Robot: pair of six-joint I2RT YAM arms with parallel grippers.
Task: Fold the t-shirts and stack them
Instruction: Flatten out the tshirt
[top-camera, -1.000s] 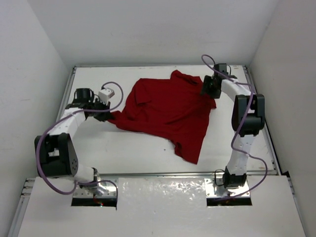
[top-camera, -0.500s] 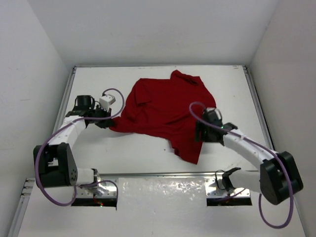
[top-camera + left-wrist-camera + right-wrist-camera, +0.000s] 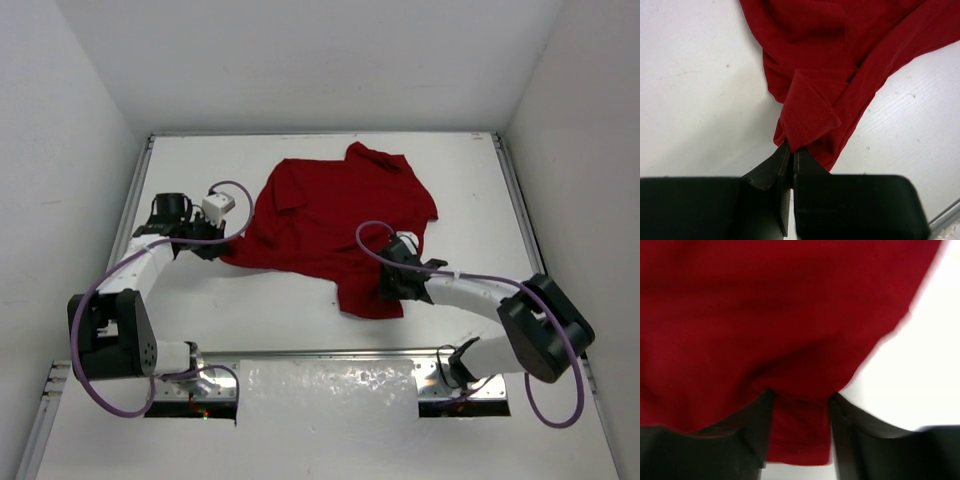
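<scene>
Right wrist view first, my nearest work. My right gripper (image 3: 801, 396) has its fingers apart, straddling a strip of the dark red t-shirt (image 3: 765, 315), with cloth between them but not pinched. The picture is blurred, so I cannot tell how many layers lie in the gap. From the top camera this gripper sits low over the near sleeve, closest to my bases. Further out on the left, my left gripper (image 3: 791, 152) is pressed together on a folded-over tip of the shirt's left edge, the cloth bunched just ahead of the fingertips on the white table (image 3: 695, 75). Beyond both, the shirt lies spread but askew and wrinkled, its collar (image 3: 372, 155) toward the right.

My worries:
- **Right grip:** closing the right fingers here may catch only the top layer or a mere wrinkle, and the sleeve would slide out on lifting.
- **Left grip:** the left pinch holds a small bite, so a pull from the right could tug it free.
- **Crooked shirt:** a fold begun from here would likely come out lopsided.
</scene>
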